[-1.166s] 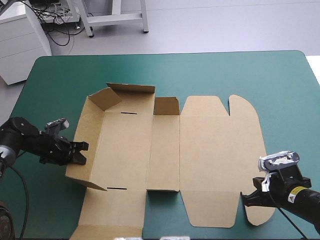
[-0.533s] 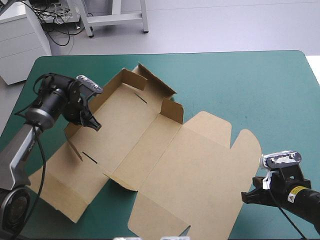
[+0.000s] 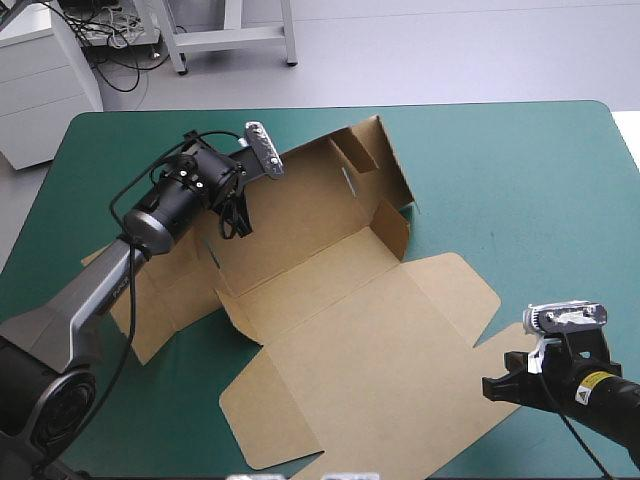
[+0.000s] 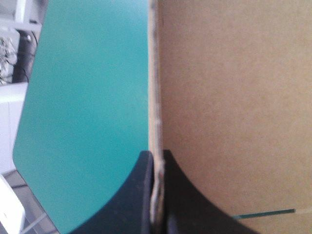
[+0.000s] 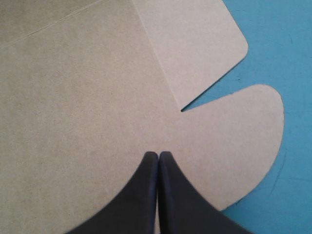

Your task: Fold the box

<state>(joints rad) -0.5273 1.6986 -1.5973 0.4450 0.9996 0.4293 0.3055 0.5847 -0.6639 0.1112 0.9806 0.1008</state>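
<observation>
Brown box (image 4: 234,97) edge in outstretched left gripper (image 4: 157,155)

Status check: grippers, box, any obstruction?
Left gripper shut on box edge. Right gripper shut, over rounded flap. Walls partly raised, rest flat. No obstruction seen.

Your left arm (image 3: 95,295) stretches forward from the table's left, the left gripper (image 4: 157,156) pinched almost closed on an edge of the box (image 3: 370,340), while your right arm (image 3: 605,395) sits low at the near right, the right gripper (image 5: 158,155) closed to a point.
</observation>
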